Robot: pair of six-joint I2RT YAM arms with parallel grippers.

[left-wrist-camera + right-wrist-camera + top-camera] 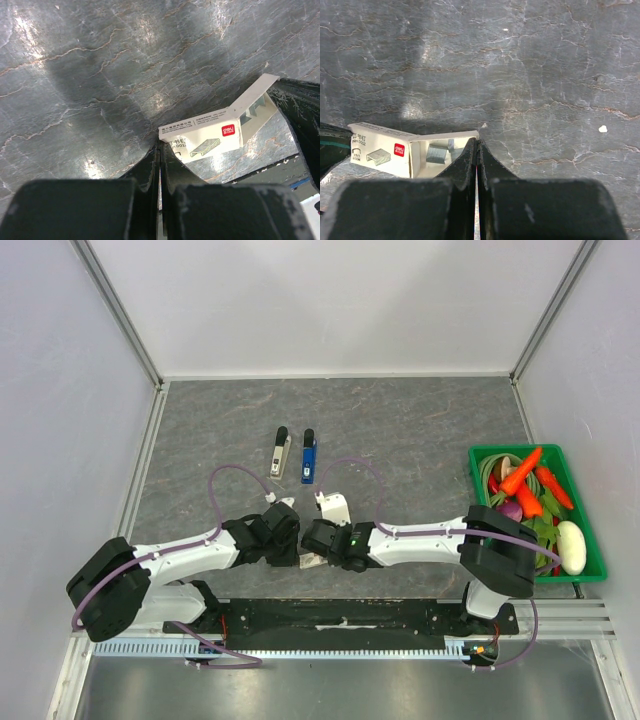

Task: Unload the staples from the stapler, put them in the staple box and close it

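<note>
Two staplers lie side by side at mid-table: a silver-grey one and a blue one [309,456]. Both are far ahead of the grippers and untouched. My left gripper [297,544] [160,144] is shut, its tips against the near corner of a small white staple box [207,135]. My right gripper [317,548] [477,141] is shut too, its tips at the flap edge of the box's open end [442,150], where grey staple strips [436,154] lie inside. I cannot tell whether either gripper pinches the cardboard.
A green bin [572,578] of toy vegetables stands at the right edge. White walls enclose the grey stone-patterned table [400,430]. The staple box [311,561] lies between the two grippers, close to the near edge.
</note>
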